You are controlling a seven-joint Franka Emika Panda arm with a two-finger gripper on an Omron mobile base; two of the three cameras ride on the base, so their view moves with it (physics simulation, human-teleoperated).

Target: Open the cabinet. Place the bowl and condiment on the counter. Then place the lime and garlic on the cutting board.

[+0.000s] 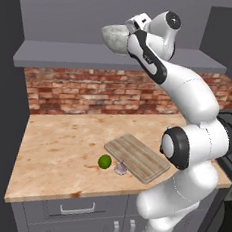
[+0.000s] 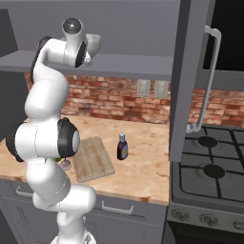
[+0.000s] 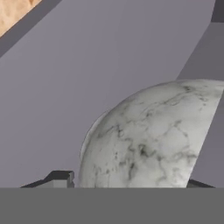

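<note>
The marbled grey-white bowl (image 1: 114, 37) (image 2: 94, 44) (image 3: 148, 135) is at the open cabinet's bottom shelf (image 1: 83, 57), near its front edge. My gripper (image 1: 127, 32) (image 3: 129, 183) is raised to it, and its fingertips (image 3: 61, 178) flank the bowl's sides closely. Whether they press on it is not clear. Down on the counter (image 1: 60, 143), the lime (image 1: 104, 161) and garlic (image 1: 120, 168) lie just left of the cutting board (image 1: 136, 157) (image 2: 94, 158). The dark condiment bottle (image 2: 122, 147) stands upright on the counter to the right of the board.
The cabinet's right door (image 2: 186, 71) hangs open over the counter's right end, its silver handle (image 2: 209, 81) facing the stove (image 2: 209, 176). A brick wall (image 1: 90, 93) backs the counter. Grey drawers (image 1: 76, 208) run below its front edge.
</note>
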